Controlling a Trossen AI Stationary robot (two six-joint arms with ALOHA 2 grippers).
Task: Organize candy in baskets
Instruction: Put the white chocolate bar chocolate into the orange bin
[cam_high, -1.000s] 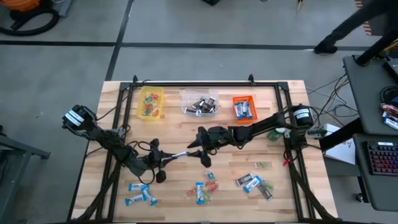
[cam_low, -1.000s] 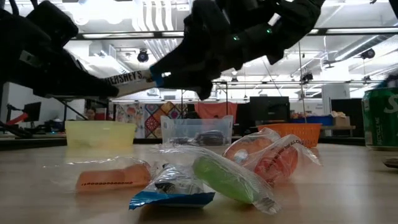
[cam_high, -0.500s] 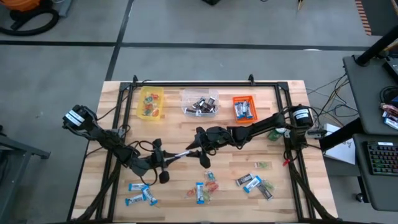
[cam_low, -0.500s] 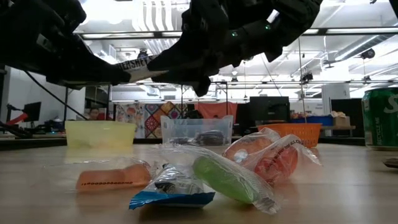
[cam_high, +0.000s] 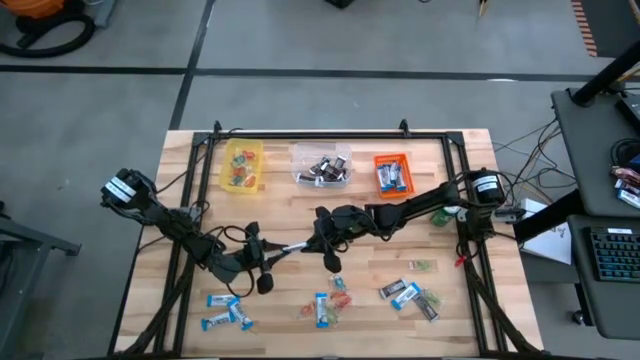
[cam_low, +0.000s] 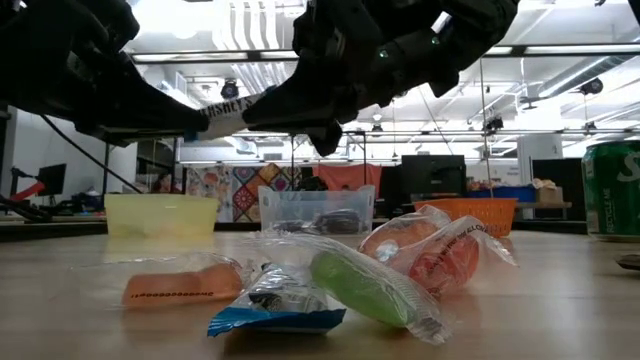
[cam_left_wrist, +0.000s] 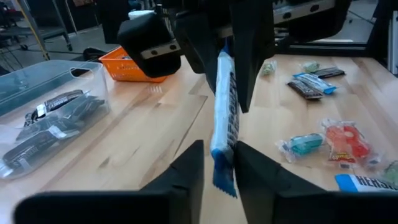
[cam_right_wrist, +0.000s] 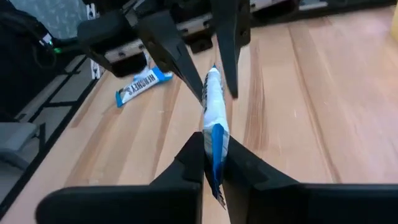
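Observation:
A blue-and-white candy bar (cam_high: 295, 245) hangs in the air over the table's middle, between my two grippers. My right gripper (cam_right_wrist: 214, 142) comes from the right and is shut on one end of it. My left gripper (cam_left_wrist: 219, 148) comes from the left. Its fingers stand slightly apart on either side of the bar's other end (cam_left_wrist: 222, 168), with a thin gap showing beside one finger. The yellow basket (cam_high: 242, 165), the clear basket (cam_high: 321, 165) and the orange basket (cam_high: 392, 172) stand in a row at the far edge, each with candy in it. My right gripper pinches the bar's right end (cam_right_wrist: 214, 123) between its two fingers, pressing on its flat faces. The fingers come about level from the table's right and lie along the bar. The bar stands on edge, roughly level, lifted clear of the table. Whether my left gripper touches the bar, I cannot tell.
Loose candy lies along the near part of the table: blue bars (cam_high: 225, 310) at the left, red and green pieces (cam_high: 338, 295) in the middle, more bars (cam_high: 405, 293) at the right. A green can (cam_low: 612, 190) stands at the right side.
My right gripper has shut on the right end of the bar that my left gripper held up; its fingers stood wide apart a second ago. The bar stays in the air between the two grippers.

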